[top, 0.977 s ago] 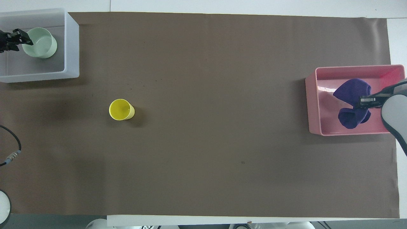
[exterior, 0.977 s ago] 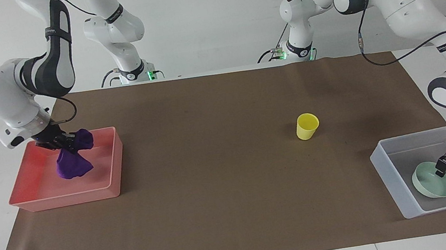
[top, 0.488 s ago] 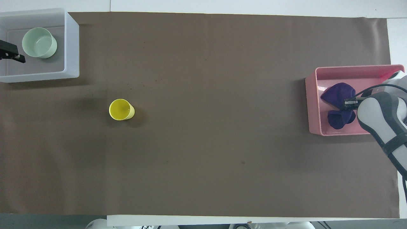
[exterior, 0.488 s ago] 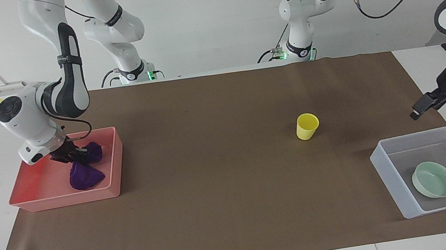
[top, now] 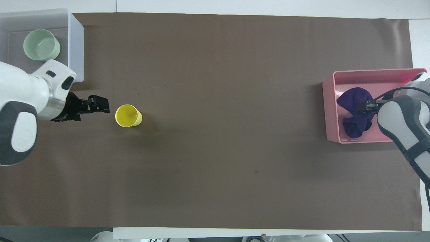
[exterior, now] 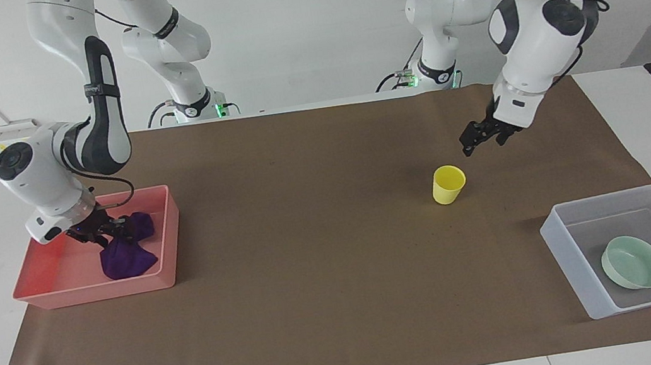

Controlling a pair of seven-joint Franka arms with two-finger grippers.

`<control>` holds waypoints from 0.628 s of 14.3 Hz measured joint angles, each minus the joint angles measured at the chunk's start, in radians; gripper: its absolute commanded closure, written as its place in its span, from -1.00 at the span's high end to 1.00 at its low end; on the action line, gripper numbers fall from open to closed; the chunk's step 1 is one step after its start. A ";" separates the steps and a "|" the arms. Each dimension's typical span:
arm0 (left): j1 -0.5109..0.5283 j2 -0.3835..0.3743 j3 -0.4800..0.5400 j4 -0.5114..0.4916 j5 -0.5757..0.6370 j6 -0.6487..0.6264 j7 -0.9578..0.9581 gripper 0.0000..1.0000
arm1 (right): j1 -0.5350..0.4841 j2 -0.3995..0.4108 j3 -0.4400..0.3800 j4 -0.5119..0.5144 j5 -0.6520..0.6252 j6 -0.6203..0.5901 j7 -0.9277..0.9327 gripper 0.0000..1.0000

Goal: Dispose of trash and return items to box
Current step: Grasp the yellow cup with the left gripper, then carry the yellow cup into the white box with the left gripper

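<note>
The purple rag lies in the pink tray at the right arm's end. My right gripper is down in the tray, opening over the rag's bunched middle; the rag also shows in the overhead view. The yellow cup stands upright on the brown mat. My left gripper is open and empty in the air just beside the cup, toward the left arm's end, as in the overhead view. The mint-green bowl sits in the translucent box.
The brown mat covers the table between the tray and the box. The box stands at the left arm's end, farther from the robots than the cup. The left arm's wrist partly covers the box's nearer wall in the overhead view.
My left gripper let go of the bowl in the box, rose and swung over to beside the yellow cup. My right gripper lowered the rag into the pink tray.
</note>
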 measured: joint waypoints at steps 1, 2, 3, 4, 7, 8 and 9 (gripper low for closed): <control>-0.010 0.000 0.000 -0.042 0.000 0.041 -0.002 1.00 | 0.001 -0.008 0.002 0.027 0.000 -0.056 0.000 0.99; -0.014 0.000 0.001 -0.077 0.001 0.088 -0.002 1.00 | 0.004 -0.020 0.006 0.061 0.000 -0.115 0.000 0.99; -0.017 0.001 0.001 -0.108 0.001 0.136 -0.002 1.00 | 0.012 -0.032 0.011 0.096 0.000 -0.167 0.000 0.99; -0.017 0.005 0.001 -0.132 0.002 0.173 -0.002 1.00 | 0.030 -0.044 0.014 0.126 0.000 -0.211 0.000 0.99; -0.017 0.037 0.001 -0.158 0.002 0.255 -0.002 0.43 | 0.092 -0.059 0.019 0.180 0.002 -0.289 0.000 0.99; -0.017 0.051 0.002 -0.159 0.002 0.276 -0.003 -0.32 | 0.116 -0.059 0.020 0.188 0.002 -0.297 0.000 0.99; -0.017 0.064 0.002 -0.159 0.002 0.292 -0.012 -0.68 | 0.144 -0.059 0.021 0.199 0.002 -0.311 0.003 0.99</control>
